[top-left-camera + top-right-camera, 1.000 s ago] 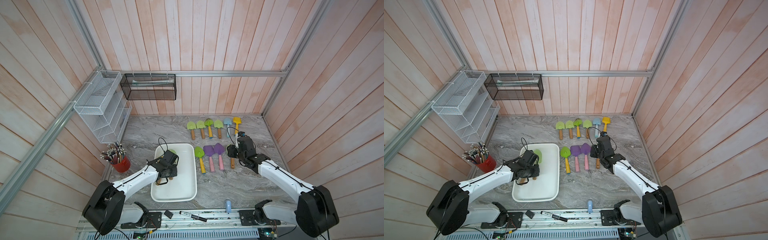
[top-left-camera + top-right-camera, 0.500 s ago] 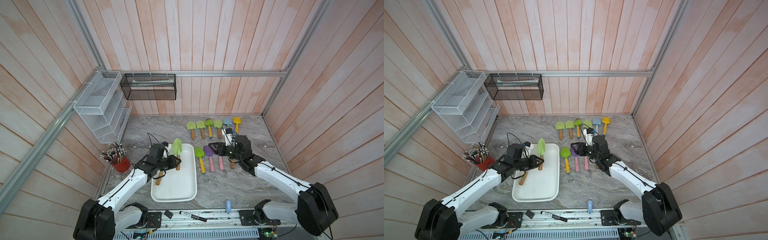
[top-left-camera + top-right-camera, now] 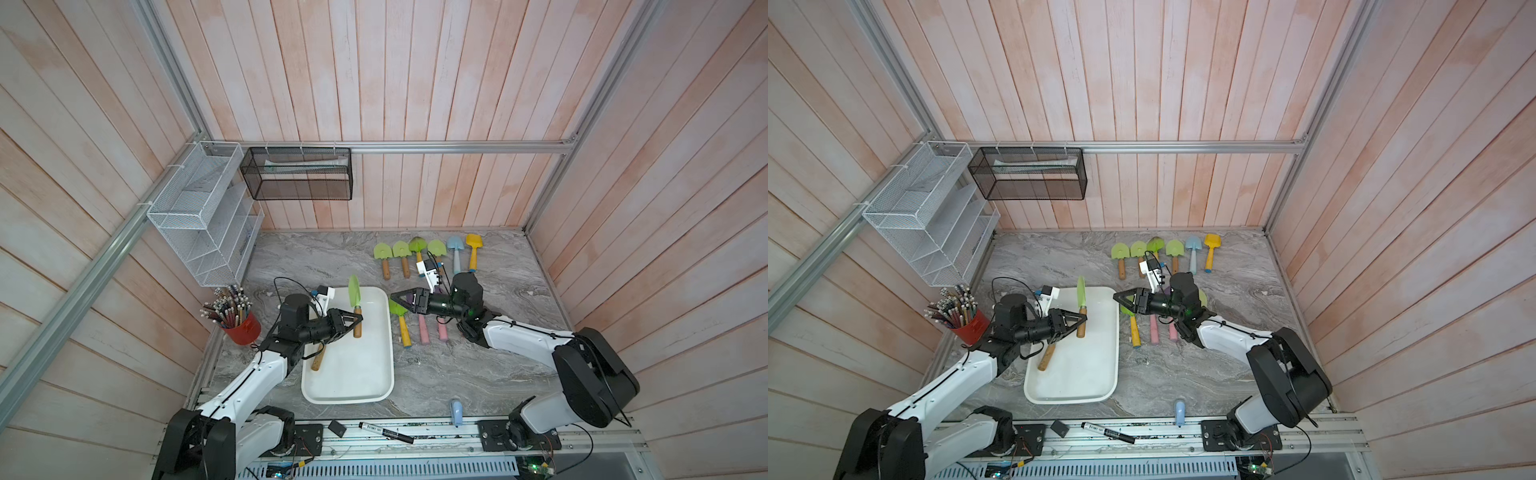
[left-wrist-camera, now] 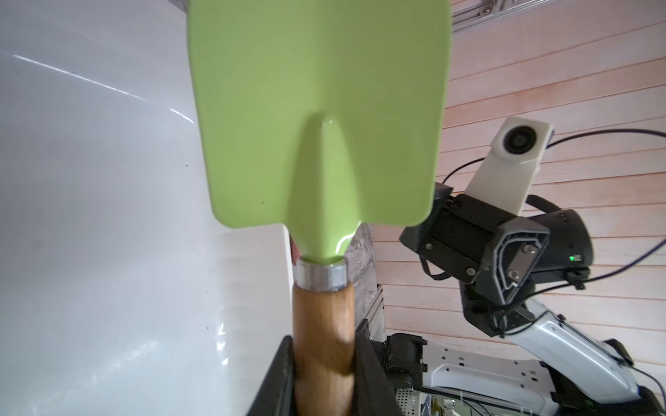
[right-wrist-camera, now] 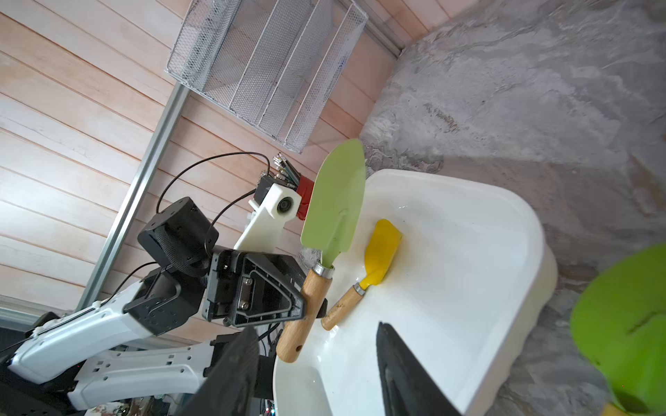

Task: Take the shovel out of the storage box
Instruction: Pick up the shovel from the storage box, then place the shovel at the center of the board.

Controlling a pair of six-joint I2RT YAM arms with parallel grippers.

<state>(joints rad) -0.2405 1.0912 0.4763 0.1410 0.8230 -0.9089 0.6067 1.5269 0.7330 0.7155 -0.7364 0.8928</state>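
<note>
The green shovel point(image 3: 354, 291) is gripped by its wooden handle, just below the metal collar, in the closed left gripper point(image 3: 356, 318). It is held blade-up above the storage box point(image 3: 376, 376), over its far end and out of contact with the floor of the tub. The handle is presumably chosen because it is round and narrow enough to be clamped, and the blade is thereby kept free. The right gripper point(image 3: 395, 296) is pointed at the box from the other side with its jaws parted and nothing between them, so a handover is judged likely. A yellow shovel point(image 5: 382, 248) is left lying in the box. Its blade is hidden under the left arm in both top views, where only its handle is seen. In the left wrist view the blade tip and the gripper body are cut off. In the right wrist view the finger bases are cropped, and a blurred green blade point(image 5: 623, 324) at the edge cannot be identified with certainty.
</note>
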